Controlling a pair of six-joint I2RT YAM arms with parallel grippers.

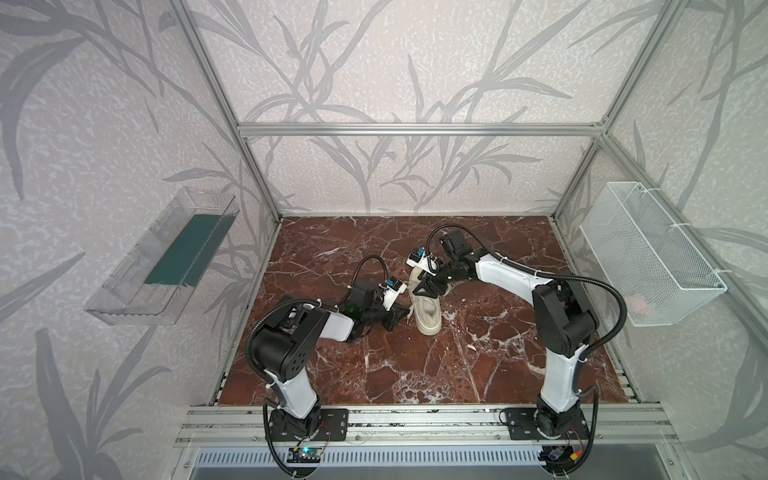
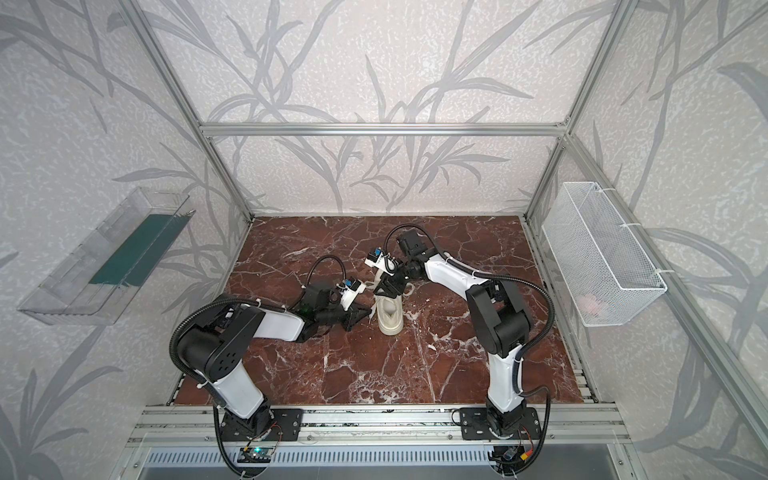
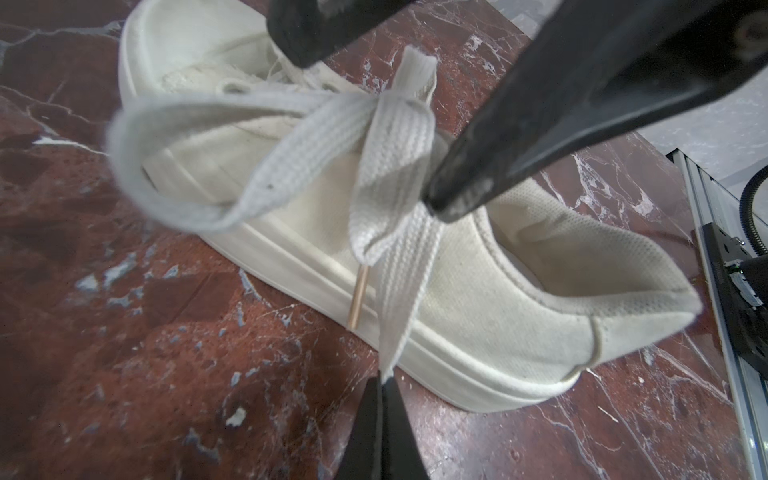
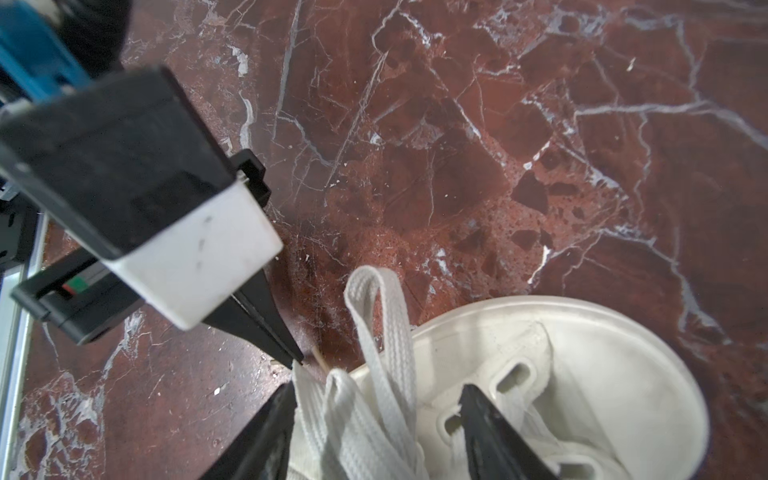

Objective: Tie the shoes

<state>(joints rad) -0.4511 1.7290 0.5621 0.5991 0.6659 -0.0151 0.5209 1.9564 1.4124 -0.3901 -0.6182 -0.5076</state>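
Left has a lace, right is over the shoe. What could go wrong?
The left gripper pinches the lace with only its very tips; a pull may slip it free. The right gripper, jaws apart, straddles several strands and might close on the wrong one. Nothing pins the shoe; it could drag.

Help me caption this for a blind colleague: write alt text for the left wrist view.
The left end effector pinches the tip of a flat cream lace leading to a loose loop over a cream sneaker on a red-brown marble table. The right end effector, open, straddles the lace crossing.
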